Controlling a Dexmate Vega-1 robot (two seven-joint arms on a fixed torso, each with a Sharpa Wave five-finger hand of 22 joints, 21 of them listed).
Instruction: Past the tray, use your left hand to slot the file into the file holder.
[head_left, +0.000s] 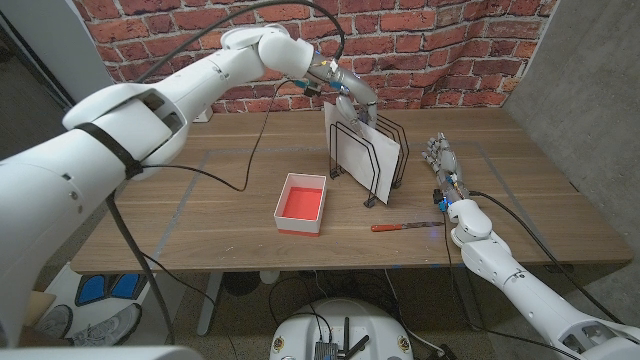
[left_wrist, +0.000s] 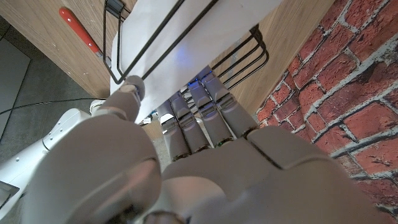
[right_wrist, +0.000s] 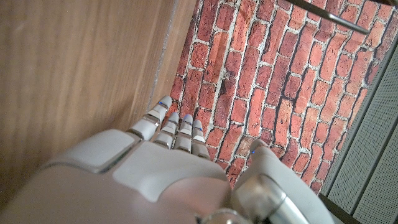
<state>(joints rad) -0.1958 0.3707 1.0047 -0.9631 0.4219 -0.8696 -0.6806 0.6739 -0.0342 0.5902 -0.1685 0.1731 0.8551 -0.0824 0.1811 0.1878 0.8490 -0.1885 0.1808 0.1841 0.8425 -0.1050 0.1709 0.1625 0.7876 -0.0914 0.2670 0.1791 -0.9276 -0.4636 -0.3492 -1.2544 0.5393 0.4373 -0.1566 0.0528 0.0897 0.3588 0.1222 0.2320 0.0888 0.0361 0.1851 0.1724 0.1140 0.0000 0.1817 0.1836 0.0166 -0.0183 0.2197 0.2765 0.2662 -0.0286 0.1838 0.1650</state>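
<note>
We judge slotting under way: left hand (head_left: 347, 97) holds file (head_left: 368, 155) inside file holder (head_left: 392, 160); release follows

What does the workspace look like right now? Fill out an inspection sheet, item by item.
Surface: wooden table, bare grain, faint taped lines.
Job's things: white paper file standing upright in the black wire file holder; red-lined white tray nearer the robot, apart from the holder.
Clutter: red-handled tool lying flat in front of the holder.
Hands: left hand at the file's top edge, fingers on the sheet; right hand beside the holder, holding nothing, fingers open.
Cables: black cable hanging from the left arm onto the table.
Surroundings: red brick wall behind, grey wall on the right.
</note>
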